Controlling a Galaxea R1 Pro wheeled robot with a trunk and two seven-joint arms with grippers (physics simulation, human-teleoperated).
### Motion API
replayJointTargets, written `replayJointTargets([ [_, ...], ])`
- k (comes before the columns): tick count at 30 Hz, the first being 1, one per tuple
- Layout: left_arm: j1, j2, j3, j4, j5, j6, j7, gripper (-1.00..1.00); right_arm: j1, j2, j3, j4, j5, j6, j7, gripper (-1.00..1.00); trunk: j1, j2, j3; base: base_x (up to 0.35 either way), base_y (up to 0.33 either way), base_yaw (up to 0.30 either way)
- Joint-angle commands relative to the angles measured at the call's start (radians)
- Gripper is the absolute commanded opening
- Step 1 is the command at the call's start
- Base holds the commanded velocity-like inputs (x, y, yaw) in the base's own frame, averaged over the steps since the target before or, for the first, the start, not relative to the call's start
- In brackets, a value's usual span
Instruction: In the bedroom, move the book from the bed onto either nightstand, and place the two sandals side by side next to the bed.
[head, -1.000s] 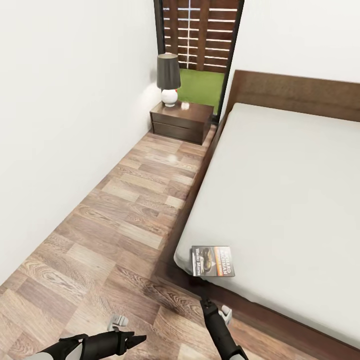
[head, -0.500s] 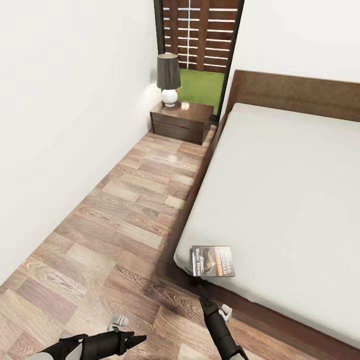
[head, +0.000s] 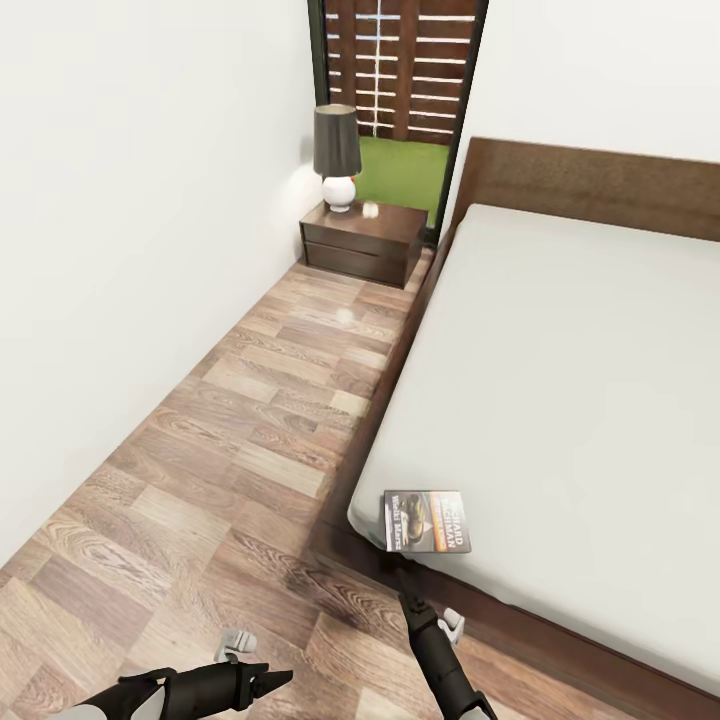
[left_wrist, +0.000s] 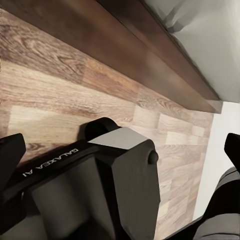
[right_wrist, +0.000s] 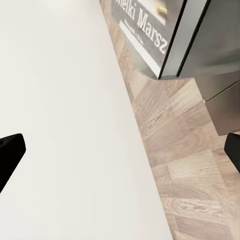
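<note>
Book (head: 427, 521) just beyond R pincer (head: 402, 577)

My right gripper (head: 403, 580) is reaching forward — fingers spread wide. My left gripper (head: 275, 679) is hanging low — jaws parted, pointing sideways.

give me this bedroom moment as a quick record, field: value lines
room: bedroom, white walls, wood-plank floor
bed: grey mattress, dark wood frame
book: flat on the mattress at the near corner, by the edge
nightstand: far end, between wall and bed
on nightstand: lamp, dark shade, white base
right gripper: just short of the book, pointing at it; jaws' state unclear
left gripper: low over the floor, holding nothing seen
window: slatted fence and grass behind
</note>
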Motion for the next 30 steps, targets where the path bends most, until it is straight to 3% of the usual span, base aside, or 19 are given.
replayJointTargets([
  [1, 0.000, 0.001, -0.008, 0.000, 0.008, 0.001, -0.003, 1.00, -0.001, 0.000, 0.008, 0.001, -0.008, -0.007, 0.002, 1.00, 0.004, -0.008, -0.004, 0.000, 0.000, 0.000],
  [22, 0.000, 0.000, -0.008, 0.000, 0.008, 0.001, -0.003, 1.00, -0.001, 0.000, 0.008, 0.002, -0.008, -0.006, 0.002, 1.00, 0.084, -0.155, -0.070, 0.000, 0.000, 0.000],
  [30, 0.000, 0.001, -0.008, 0.000, 0.008, 0.000, -0.003, 1.00, -0.001, 0.000, 0.008, 0.002, -0.008, -0.006, 0.001, 1.00, 0.084, -0.155, -0.070, 0.000, 0.000, 0.000],
])
